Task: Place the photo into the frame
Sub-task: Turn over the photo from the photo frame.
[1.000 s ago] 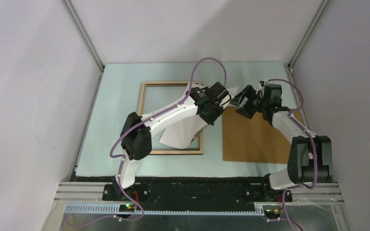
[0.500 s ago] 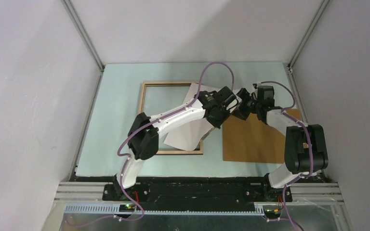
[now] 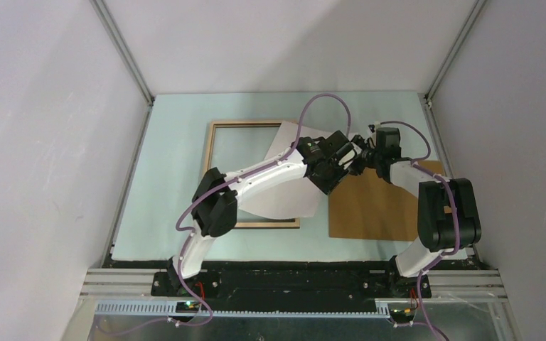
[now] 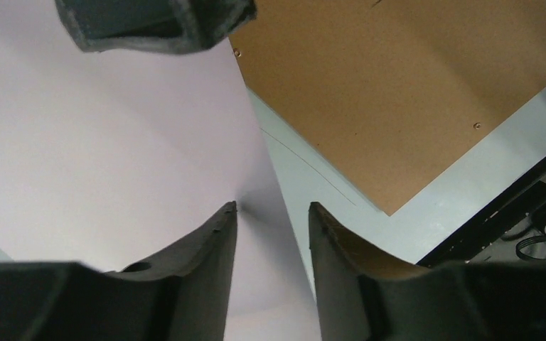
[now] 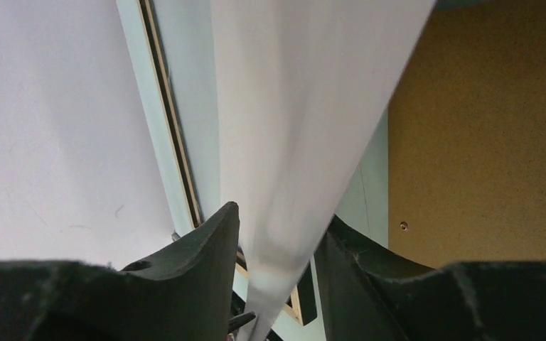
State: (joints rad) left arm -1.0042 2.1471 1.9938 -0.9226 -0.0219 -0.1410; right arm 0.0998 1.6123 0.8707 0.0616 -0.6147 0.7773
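The photo (image 3: 284, 204) shows its plain white back and lies aslant over the right part of the frame (image 3: 211, 163), which has its light wood side up. The photo's right corner is raised where both grippers meet. My left gripper (image 3: 346, 158) is open. In the left wrist view the photo (image 4: 114, 142) has its edge running under the gap of that gripper (image 4: 271, 207). My right gripper (image 3: 360, 159) is open too. In the right wrist view the photo (image 5: 306, 106) passes as a blurred sheet between the spread fingers of that gripper (image 5: 281, 213).
The plain brown backing board (image 3: 378, 209) lies flat on the pale green table to the right of the frame, right under both grippers, and shows in both wrist views (image 4: 398, 85) (image 5: 483, 142). White walls close in the back and sides.
My left gripper has swung right with the photo's corner, and my right gripper has come left to meet it. The photo has slid right and spread lower over the frame's right rail.
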